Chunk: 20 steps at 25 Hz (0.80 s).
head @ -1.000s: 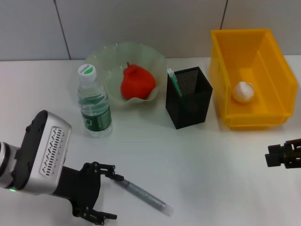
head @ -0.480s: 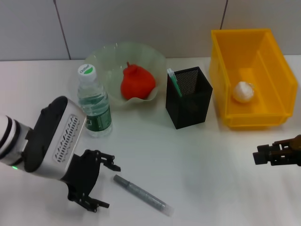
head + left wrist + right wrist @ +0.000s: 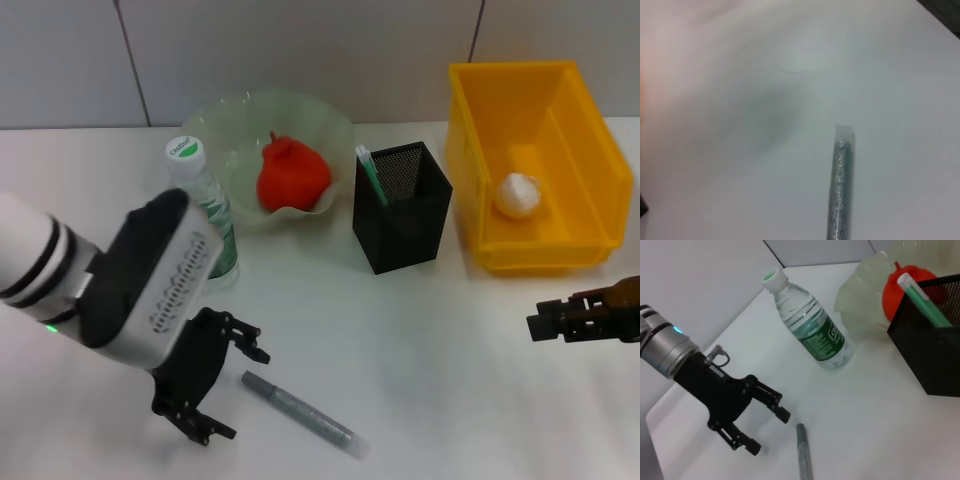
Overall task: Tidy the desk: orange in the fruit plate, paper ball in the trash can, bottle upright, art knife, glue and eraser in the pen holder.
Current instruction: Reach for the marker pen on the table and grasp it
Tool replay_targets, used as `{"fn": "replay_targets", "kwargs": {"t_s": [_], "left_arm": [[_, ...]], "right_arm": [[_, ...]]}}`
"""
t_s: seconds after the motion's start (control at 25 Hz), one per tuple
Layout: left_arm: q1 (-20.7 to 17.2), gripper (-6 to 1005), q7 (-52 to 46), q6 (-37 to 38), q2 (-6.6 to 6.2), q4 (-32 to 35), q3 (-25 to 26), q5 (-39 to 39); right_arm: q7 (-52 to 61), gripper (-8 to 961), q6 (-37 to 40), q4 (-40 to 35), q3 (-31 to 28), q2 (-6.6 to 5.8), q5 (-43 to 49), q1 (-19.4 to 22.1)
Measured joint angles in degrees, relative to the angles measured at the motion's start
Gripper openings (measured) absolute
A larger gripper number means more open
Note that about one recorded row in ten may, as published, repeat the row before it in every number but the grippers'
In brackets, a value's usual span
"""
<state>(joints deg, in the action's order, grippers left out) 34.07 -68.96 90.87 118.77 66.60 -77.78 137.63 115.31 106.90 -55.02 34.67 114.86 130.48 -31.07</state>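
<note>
While our left end effector hangs wide open and empty just beside the art knife, we judge it the nearer arm, since the knife lies flat on the counter, its long axis slanting away from the bottle.

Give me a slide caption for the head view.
Open left gripper beside grey art knife lying on white desk.

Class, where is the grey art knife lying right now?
In the head view, the art knife lies flat on the table's near left, beside the open left gripper, nearer than the bottle.
</note>
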Motion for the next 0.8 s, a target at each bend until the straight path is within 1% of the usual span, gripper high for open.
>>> {"fn": "replay_targets", "kwargs": {"t_s": [0.08, 0.12, 0.16, 0.2, 0.28, 0.4, 0.44, 0.52, 0.64, 0.8], "left_arm": [[0.7, 825, -0.3, -0.4, 0.04, 0.0, -1.2, 0.5], [0.7, 824, -0.3, -0.4, 0.04, 0.0, -1.2, 0.5], [0.7, 824, -0.3, -0.4, 0.04, 0.0, -1.2, 0.5], [1.9, 823, -0.3, -1.5, 0.11, -0.6, -2.3, 1.2], [3.5, 821, -0.4, -2.7, 0.25, -2.3, -2.9, 1.8], [4.2, 818, -0.5, -3.2, 0.31, -2.9, -3.1, 1.9], [6.2, 817, -0.7, -4.6, 0.34, -4.9, -3.6, 2.2], [6.2, 815, -0.7, -4.6, 0.34, -4.9, -3.6, 2.2], [7.6, 813, -1.1, -5.6, 0.33, -6.8, -5.0, 2.3], [8.1, 809, -1.4, -6.0, 0.32, -7.7, -5.9, 2.3]], "right_arm": [[0.3, 450, 0.1, 0.0, 0.4, -0.03, 0.1, -0.1], [0.9, 450, 0.2, 0.0, 1.8, -0.12, 0.3, -0.2], [0.9, 450, 0.2, 0.0, 1.8, -0.12, 0.3, -0.2], [1.1, 450, 0.2, 0.0, 2.3, -0.14, 0.5, -0.2], [1.1, 450, 0.0, 0.0, 2.7, -0.13, 1.0, -0.2], [1.1, 450, -0.3, 0.0, 2.7, 0.07, 1.3, -0.2], [1.0, 450, -0.4, 0.0, 2.7, 0.16, 1.6, -0.1], [0.9, 451, -0.6, 0.0, 2.8, 0.18, 2.0, 0.0], [0.9, 451, -0.9, 0.0, 2.8, 0.19, 2.2, 0.1], [0.7, 451, -1.6, 0.0, 2.8, 0.19, 2.7, 0.4]]}}
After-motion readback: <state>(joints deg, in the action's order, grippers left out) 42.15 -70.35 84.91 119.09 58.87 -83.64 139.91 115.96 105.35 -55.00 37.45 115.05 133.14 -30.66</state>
